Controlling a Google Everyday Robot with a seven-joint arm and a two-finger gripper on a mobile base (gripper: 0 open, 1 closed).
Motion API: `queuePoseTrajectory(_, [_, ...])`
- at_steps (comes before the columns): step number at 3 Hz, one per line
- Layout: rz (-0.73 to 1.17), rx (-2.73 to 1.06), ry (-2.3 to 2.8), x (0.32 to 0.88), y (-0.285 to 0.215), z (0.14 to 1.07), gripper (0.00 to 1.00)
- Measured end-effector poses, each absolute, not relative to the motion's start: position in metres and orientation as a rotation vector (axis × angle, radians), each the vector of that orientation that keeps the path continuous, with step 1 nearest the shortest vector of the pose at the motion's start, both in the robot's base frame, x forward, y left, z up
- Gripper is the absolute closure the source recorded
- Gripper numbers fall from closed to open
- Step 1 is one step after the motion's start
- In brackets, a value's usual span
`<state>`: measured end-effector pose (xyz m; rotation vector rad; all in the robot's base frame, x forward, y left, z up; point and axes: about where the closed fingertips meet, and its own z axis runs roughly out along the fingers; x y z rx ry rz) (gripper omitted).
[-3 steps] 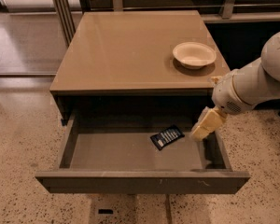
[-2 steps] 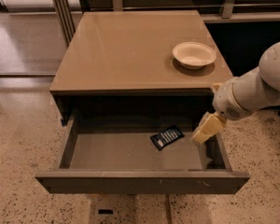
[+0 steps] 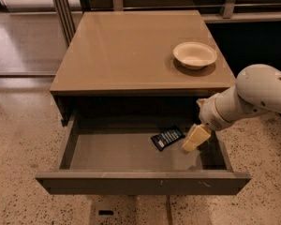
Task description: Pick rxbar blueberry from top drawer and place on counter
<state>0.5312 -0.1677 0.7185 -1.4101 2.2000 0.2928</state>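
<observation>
The rxbar blueberry, a dark navy wrapper with white lettering, lies flat on the bare grey floor of the open top drawer, right of centre. My gripper hangs inside the drawer just to the right of the bar, close to it but apart from it, with nothing in it. The white arm reaches in from the right. The tan-beige counter is the cabinet top above the drawer.
A cream bowl sits on the counter's right part. The drawer's right wall is close beside the gripper. Speckled terrazzo floor surrounds the cabinet. Metal posts stand behind at the left.
The gripper has dropped slightly lower into the drawer beside the bar. The bar has not moved.
</observation>
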Motion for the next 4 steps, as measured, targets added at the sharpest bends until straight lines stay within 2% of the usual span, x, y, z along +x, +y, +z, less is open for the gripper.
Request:
queuePoseTrajectory(2, [0.307, -1.366, 2.233, 0.533, -0.172, 0.701, 0.00])
queuePoseTrajectory(4, [0.336, -1.325, 2.227, 0.557, -0.175, 0.668, 0.00])
